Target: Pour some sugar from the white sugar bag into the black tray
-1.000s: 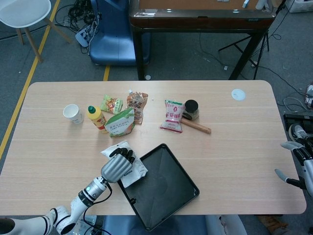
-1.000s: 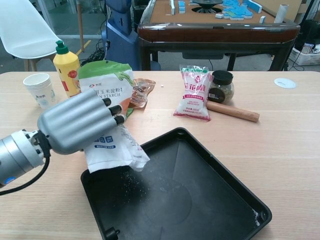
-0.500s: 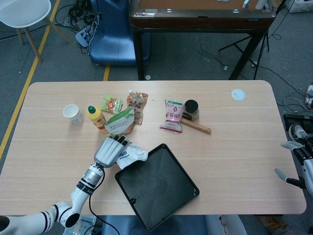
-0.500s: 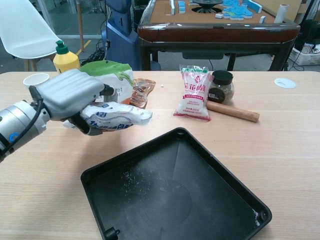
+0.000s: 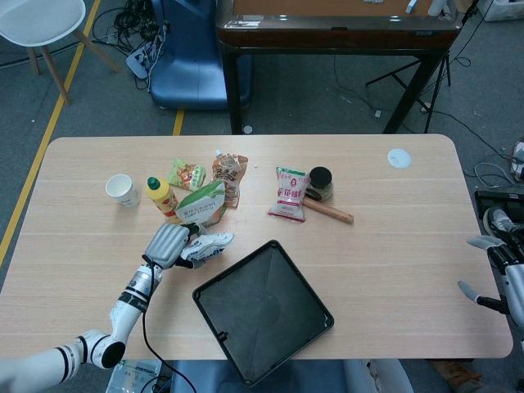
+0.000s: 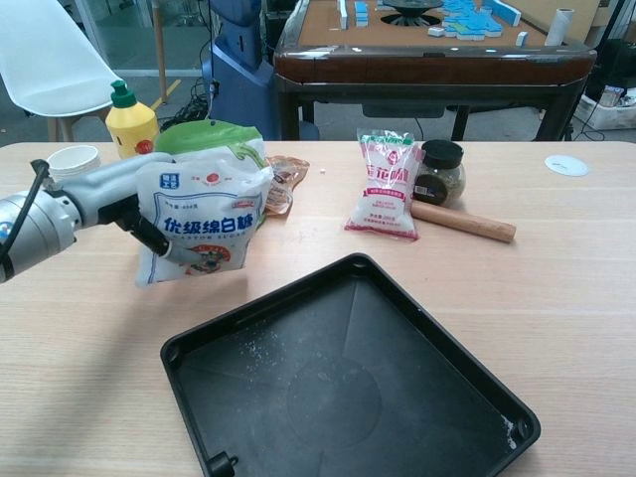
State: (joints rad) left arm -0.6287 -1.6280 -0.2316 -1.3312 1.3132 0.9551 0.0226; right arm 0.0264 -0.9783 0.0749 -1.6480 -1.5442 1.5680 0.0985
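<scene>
My left hand [image 5: 167, 245] [image 6: 117, 191] grips the white sugar bag [image 6: 199, 221] [image 5: 205, 246], held above the table to the left of the black tray [image 6: 397, 328] [image 5: 278, 315]. The bag faces the chest view with its blue print showing and its mouth up. A thin scatter of white sugar [image 6: 260, 350] lies in the tray's left corner. My right hand [image 5: 491, 274] hangs off the table's right edge, fingers apart, holding nothing.
Behind the bag stand a green starch bag [image 6: 214, 139], a yellow bottle [image 6: 130, 119], a paper cup [image 6: 73, 159] and snack packets [image 6: 281, 177]. A pink bag [image 6: 389, 186], a dark jar [image 6: 439, 169] and a wooden rolling pin [image 6: 463, 222] lie beyond the tray.
My left hand has drawn the sugar bag back from over the tray's left corner, toward the left and far side, and turned it from tipped down to mouth up.
</scene>
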